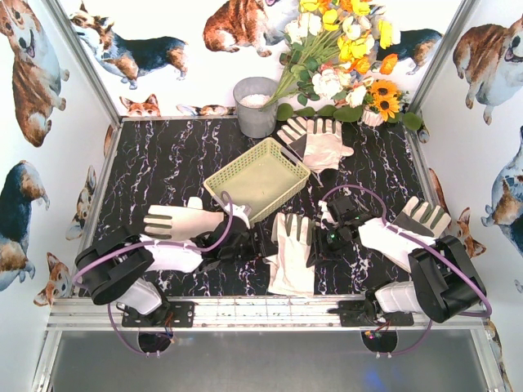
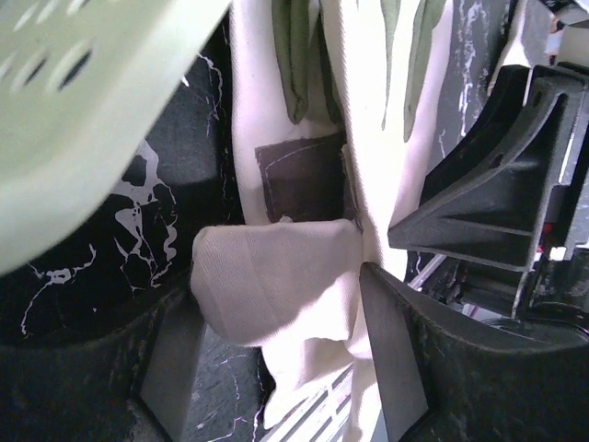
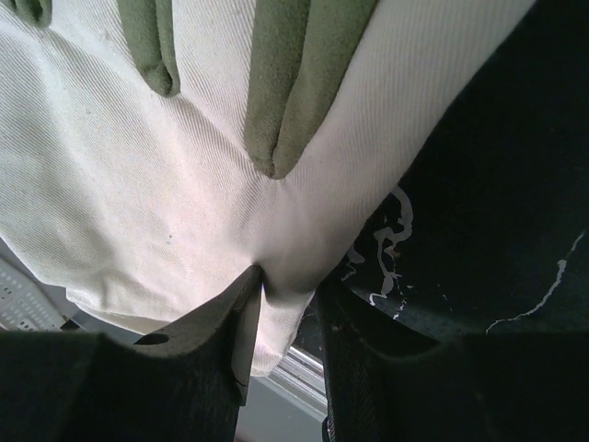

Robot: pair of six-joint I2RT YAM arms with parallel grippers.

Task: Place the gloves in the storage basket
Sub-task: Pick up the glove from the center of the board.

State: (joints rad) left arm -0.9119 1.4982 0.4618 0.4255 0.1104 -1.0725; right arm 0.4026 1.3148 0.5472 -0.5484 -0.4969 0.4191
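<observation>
Nearest the arm bases, the middle glove point(image 1: 292, 255) lies between the two grippers, fingers pointing away and cuff toward the front rail. The left gripper point(image 1: 270, 241) is still partly open around its left edge: in the left wrist view a bunched fold of cream cloth sits between the fingers point(image 2: 391, 359). The right gripper point(image 1: 320, 239) is grasping the opposite edge, the fabric caught in the narrow gap between its fingers point(image 3: 221, 331). Whether this glove is off the table point(image 1: 163, 163) cannot be told.

To either side lie the left glove point(image 1: 176, 220), beside the left arm, and the right glove point(image 1: 421, 216), partly under the right arm.

Just beyond the middle glove stands the basket point(image 1: 219, 184), turned at an angle, its near corner close to the left gripper. All the gloves are outside it.

Farther back the far gloves point(image 1: 315, 143) lie overlapping by the basket's far corner. A bucket point(image 1: 256, 110) and flowers point(image 1: 343, 57) stand at the back wall.
</observation>
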